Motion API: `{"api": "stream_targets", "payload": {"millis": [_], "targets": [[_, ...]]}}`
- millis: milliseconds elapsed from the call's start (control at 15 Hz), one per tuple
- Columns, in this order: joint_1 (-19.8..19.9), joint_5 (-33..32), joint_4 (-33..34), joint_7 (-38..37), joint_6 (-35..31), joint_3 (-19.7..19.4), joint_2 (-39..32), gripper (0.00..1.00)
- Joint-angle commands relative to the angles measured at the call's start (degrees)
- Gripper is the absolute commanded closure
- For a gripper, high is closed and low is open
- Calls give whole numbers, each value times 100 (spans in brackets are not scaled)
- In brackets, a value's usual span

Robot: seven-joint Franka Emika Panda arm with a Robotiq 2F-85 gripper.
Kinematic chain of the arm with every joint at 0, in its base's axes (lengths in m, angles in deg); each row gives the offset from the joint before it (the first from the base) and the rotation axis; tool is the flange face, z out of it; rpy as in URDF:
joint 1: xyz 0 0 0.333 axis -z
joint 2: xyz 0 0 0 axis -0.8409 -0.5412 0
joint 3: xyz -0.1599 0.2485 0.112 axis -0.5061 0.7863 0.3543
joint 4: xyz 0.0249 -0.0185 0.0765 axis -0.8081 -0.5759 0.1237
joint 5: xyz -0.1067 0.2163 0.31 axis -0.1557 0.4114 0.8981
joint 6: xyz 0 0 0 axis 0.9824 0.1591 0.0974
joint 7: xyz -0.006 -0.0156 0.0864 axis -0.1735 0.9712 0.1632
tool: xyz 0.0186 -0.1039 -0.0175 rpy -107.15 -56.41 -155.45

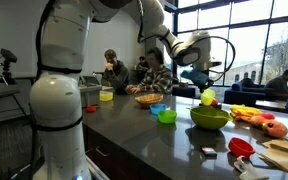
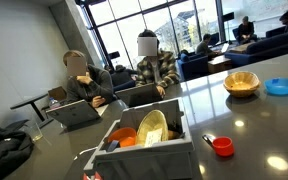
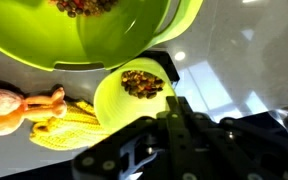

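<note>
My gripper (image 3: pixel 176 102) is shut on the rim of a small lime-green cup (image 3: pixel 124 100) holding brown bits (image 3: pixel 142 82). The cup is tilted just above a large green bowl (image 3: pixel 54 45) that has the same brown bits (image 3: pixel 84 6) inside. In an exterior view the gripper (image 1: pixel 203 82) holds the cup (image 1: pixel 208 97) over the green bowl (image 1: pixel 210 118) on the dark counter (image 1: pixel 164 140). The gripper does not appear in the exterior view that looks from the counter towards the seated people.
A yellow knitted cloth (image 3: pixel 69 122) and a pink toy (image 3: pixel 4 105) lie beside the bowl. On the counter are a wicker bowl (image 2: pixel 242 82), a blue dish (image 2: pixel 280 87), a red cup (image 2: pixel 222 146), a grey bin (image 2: pixel 144 145) and toy foods (image 1: pixel 262 122). People sit behind.
</note>
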Motion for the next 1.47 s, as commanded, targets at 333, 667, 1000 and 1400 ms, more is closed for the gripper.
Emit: {"api": "stream_targets", "payload": {"millis": [333, 667, 1000, 1400], "targets": [[63, 1174, -343, 908, -150, 243, 481, 99], [63, 1607, -273, 1293, -80, 313, 443, 99], [97, 2349, -328, 1713, -87, 351, 518, 99], [101, 2987, -555, 2192, -128, 285, 740, 99]]}}
